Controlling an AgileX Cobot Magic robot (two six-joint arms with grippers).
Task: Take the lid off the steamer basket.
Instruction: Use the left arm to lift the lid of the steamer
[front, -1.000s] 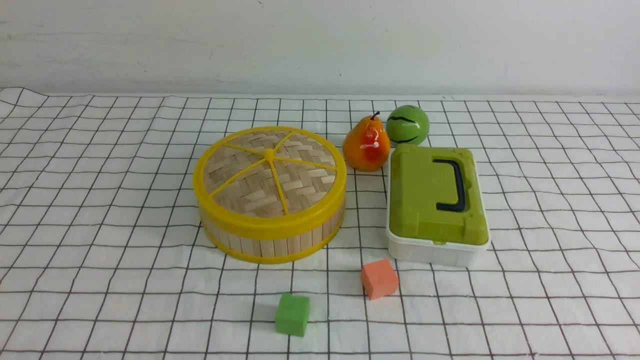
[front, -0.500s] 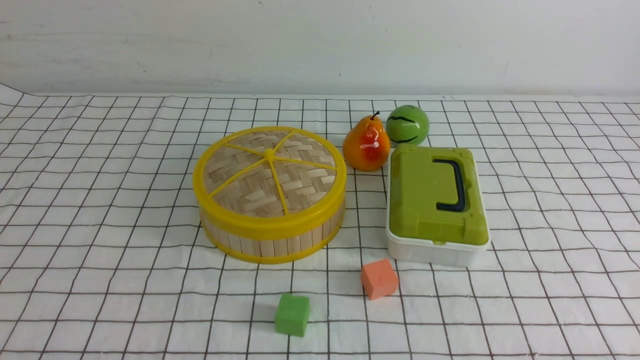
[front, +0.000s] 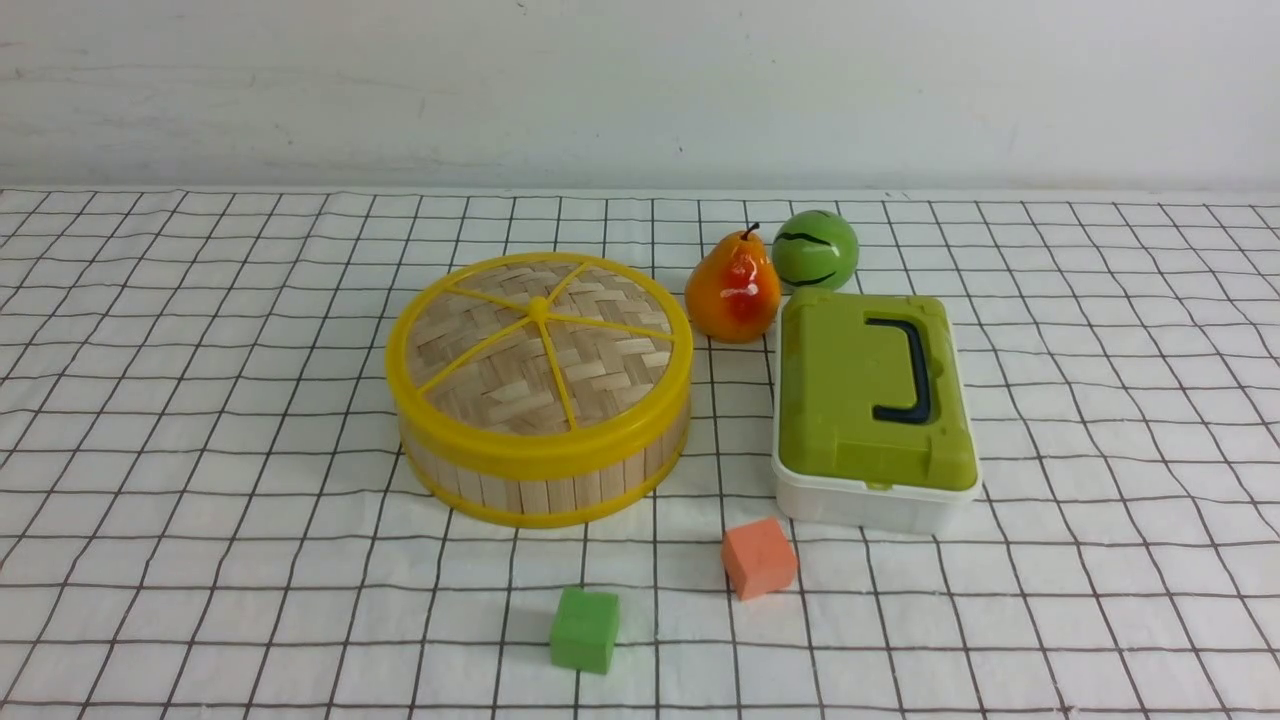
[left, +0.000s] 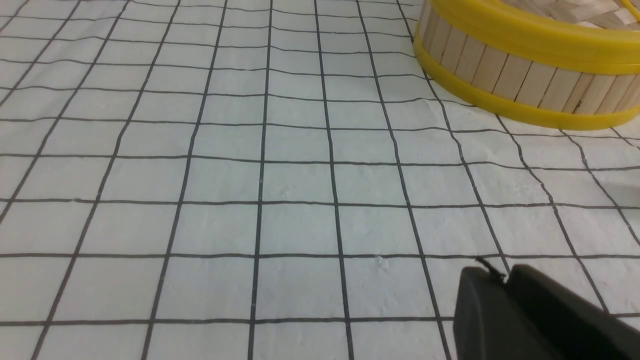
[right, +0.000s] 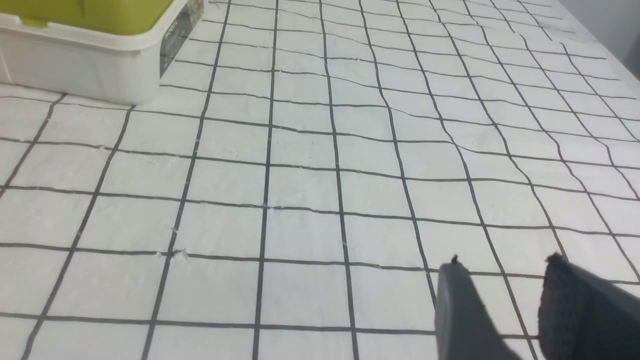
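You have the lid (front: 538, 345) seated flat on the steamer basket (front: 545, 482), its yellow rim lying on the basket's top ring all round and its spokes meeting at the hub. The basket stands upright on the white, grid-checked surface (front: 200, 450). Just right of the basket and slightly behind it a red-and-yellow pear (front: 732, 290) stands close by without touching it. A green ball with dark stripes (front: 815, 250) lies farther right of the basket, beyond the pear. Also right of the basket, across a clear gap, sits a white rectangular box (front: 860, 505) under a green cover (front: 860, 385) with a dark handle. An orange cube (front: 759, 557) lies off the basket's front right, and a green cube (front: 585, 628) lies in front of the basket, farther from it. Your left end effector (left: 502, 274) hangs low over bare cloth, short of the basket's slatted wall, with its two dark fingers pressed together and nothing held. Your right end effector (right: 505, 267) hovers low over the surface with a corner of the white box ahead of it. Its fingers are apart, cloth shows between them, and it is empty.
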